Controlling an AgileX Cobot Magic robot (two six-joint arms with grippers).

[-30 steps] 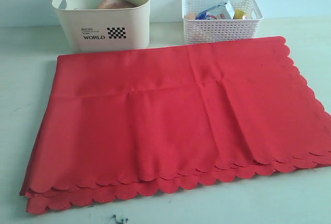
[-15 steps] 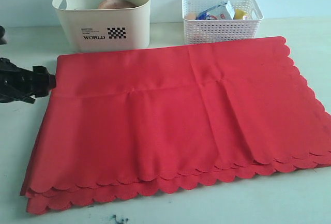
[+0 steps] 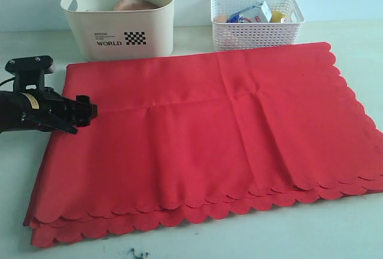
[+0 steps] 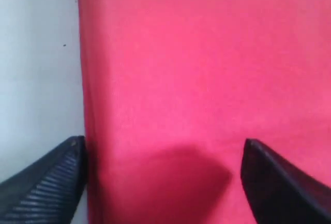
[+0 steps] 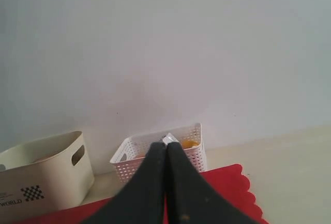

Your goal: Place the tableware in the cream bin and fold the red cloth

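The red cloth (image 3: 203, 139) lies folded in half across the table, scalloped edges stacked along the near side. My left gripper (image 3: 90, 110) hovers over its left edge with jaws wide open; the left wrist view shows the cloth (image 4: 207, 79) between the two fingers and bare table beside it. The cream bin (image 3: 119, 17) stands at the back left with the round brown wooden plate (image 3: 133, 4) inside; other tableware is hidden. My right gripper (image 5: 166, 149) is shut on nothing and held high, out of the exterior view, with the white basket ahead of it.
A white lattice basket (image 3: 256, 23) at the back right holds a blue-white milk carton (image 3: 250, 13) and some food. The same basket (image 5: 134, 159) shows behind my right fingers. Pale table runs around the cloth, with a dark smudge near the front edge (image 3: 136, 252).
My left arm has come in from the left edge of the exterior view and moved right, so its open gripper now reaches over the cloth's left edge. The cloth has not moved.
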